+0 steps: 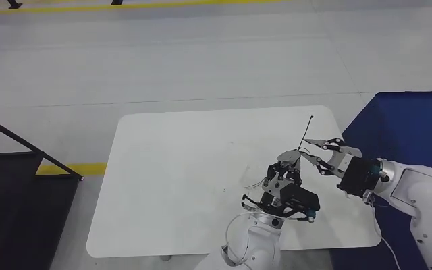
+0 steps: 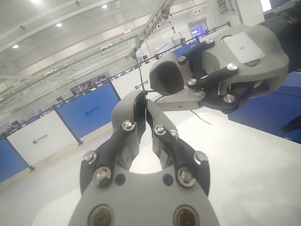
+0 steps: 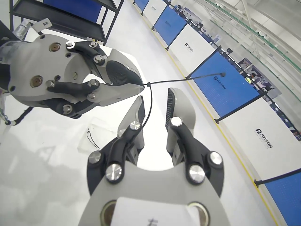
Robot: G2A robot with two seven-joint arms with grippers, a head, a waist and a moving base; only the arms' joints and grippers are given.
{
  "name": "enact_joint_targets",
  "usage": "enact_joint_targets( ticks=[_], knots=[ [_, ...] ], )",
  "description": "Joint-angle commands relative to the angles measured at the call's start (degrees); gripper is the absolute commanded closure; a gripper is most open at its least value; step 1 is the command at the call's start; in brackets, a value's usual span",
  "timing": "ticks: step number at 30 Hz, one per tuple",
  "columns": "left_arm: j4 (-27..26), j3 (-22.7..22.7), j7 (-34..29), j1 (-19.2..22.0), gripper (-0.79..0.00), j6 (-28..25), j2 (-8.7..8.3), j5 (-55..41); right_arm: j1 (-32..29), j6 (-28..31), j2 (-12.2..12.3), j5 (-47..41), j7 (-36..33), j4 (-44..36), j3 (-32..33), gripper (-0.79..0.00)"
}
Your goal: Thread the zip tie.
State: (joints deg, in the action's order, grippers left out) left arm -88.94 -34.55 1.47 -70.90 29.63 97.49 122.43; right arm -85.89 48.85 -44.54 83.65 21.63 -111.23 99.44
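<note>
Left gripper [image 2: 145, 97] clamped on zip tie [image 3: 185, 79], mid-air over table [image 1: 169, 175]. Right gripper [image 3: 155, 95] open around its curved tail. Light, springy, slick strap; I'd pinch that tail near the tip.

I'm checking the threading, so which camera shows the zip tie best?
The right wrist view: the zip tie shows its head, straight tail and curved stretch. The left wrist view shows one thin stretch; the top view, a faint line.
</note>
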Motion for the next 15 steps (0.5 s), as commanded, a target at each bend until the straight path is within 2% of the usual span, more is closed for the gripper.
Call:
enact_joint_targets(
  ticks=[1, 3, 6, 15],
  knots=[
    [0.23, 0.03, -0.15, 0.09, 0.0, 0.28, 0.07, 0.18, -0.05, 0.01, -0.02, 0.23, 0.19, 0.01, -0.04, -0.154],
    [0.38, 0.13, -0.19, 0.18, 0.0, 0.42, 0.11, 0.18, -0.12, 0.06, -0.04, 0.48, 0.41, 0.06, -0.08, -0.068],
    [0.62, 0.36, -0.2, 0.28, 0.0, 0.38, 0.15, -0.11, -0.24, 0.12, -0.07, 0.62, 0.59, 0.09, 0.01, -0.034],
    [0.9, 1.1, 0.06, 0.42, 0.0, 0.11, 0.04, -0.04, -0.35, 0.36, -0.12, 1.5, 1.06, 0.11, 0.3, -0.049]
  ],
)
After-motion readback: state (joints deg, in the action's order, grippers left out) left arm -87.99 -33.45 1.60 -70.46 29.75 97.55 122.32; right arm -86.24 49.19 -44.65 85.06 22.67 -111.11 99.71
